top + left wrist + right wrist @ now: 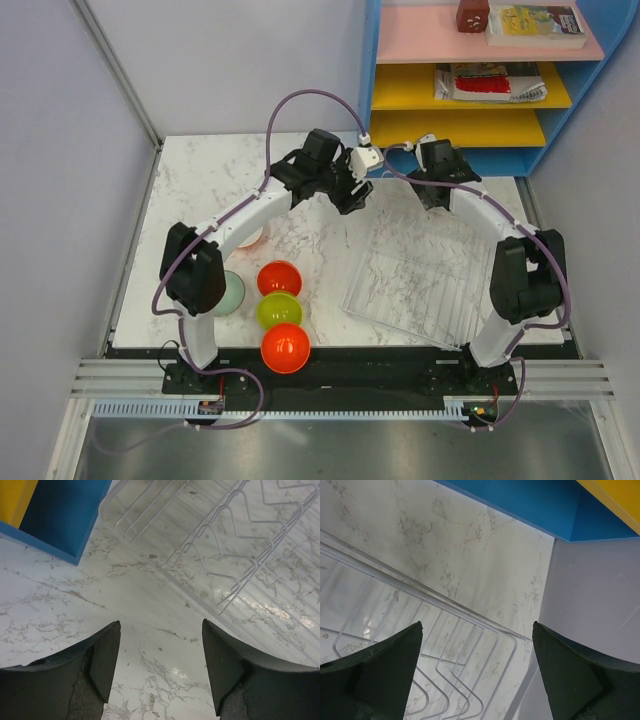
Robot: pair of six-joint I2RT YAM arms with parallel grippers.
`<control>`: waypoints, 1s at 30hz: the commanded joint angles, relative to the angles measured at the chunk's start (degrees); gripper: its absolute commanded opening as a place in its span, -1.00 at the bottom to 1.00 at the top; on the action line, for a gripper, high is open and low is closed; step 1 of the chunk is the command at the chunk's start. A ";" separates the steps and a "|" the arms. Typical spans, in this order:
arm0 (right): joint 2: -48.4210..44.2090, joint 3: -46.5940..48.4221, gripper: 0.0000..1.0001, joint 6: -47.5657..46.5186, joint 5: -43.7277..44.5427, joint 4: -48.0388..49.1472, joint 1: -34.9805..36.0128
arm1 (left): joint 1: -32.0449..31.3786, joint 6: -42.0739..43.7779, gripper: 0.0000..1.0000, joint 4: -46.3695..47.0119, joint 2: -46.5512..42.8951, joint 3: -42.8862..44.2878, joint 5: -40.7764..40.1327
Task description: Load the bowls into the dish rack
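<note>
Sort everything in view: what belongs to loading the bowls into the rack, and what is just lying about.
For the job: far orange-red bowl, yellow-green bowl, near orange-red bowl, sage-green bowl, part-hidden bowl, dish rack.
Lying about: blue shelf unit, books, magazine, brown block.

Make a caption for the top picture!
Robot arms poised near a see-through wire dish rack; round glossy plastic bowls wait outside it.

Your left gripper (pixel 160 630) and right gripper (pixel 476 627) both have jaws spread wide, holding nothing. Both arms arch forward, with the wrists near each other.
</note>
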 commanded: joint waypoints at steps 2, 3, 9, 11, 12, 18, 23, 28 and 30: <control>-10.04 0.79 0.96 2.49 6.41 0.00 0.30 | -0.47 -2.34 0.45 1.89 0.96 2.81 8.58; -11.18 0.44 0.96 2.75 7.55 0.08 0.21 | -0.47 -2.34 0.44 1.89 1.05 2.81 9.21; -19.54 -3.60 0.96 3.90 14.84 -0.70 -2.06 | -1.96 -1.82 0.44 1.89 4.03 3.17 6.94; -22.00 -5.70 0.96 4.25 17.57 -0.88 -2.95 | -3.10 -1.38 0.43 1.90 5.00 3.25 3.79; -22.96 -6.50 0.96 4.25 17.84 -0.88 -4.34 | -3.37 -0.85 0.43 1.89 5.27 3.17 3.16; -26.75 -12.48 0.96 2.58 16.98 -1.41 -11.72 | -4.52 -0.50 0.42 1.89 7.90 3.95 -0.36; -27.37 -16.25 0.96 1.62 13.55 -1.41 -18.85 | -4.60 -0.23 0.38 2.16 10.63 4.75 -5.54; -25.88 -18.81 0.96 -0.06 9.77 -1.23 -22.55 | -4.60 0.21 0.36 2.42 11.33 3.43 -7.30; -24.74 -18.99 0.96 0.03 7.66 -1.23 -22.55 | -4.60 0.38 0.35 2.42 11.33 2.82 -8.18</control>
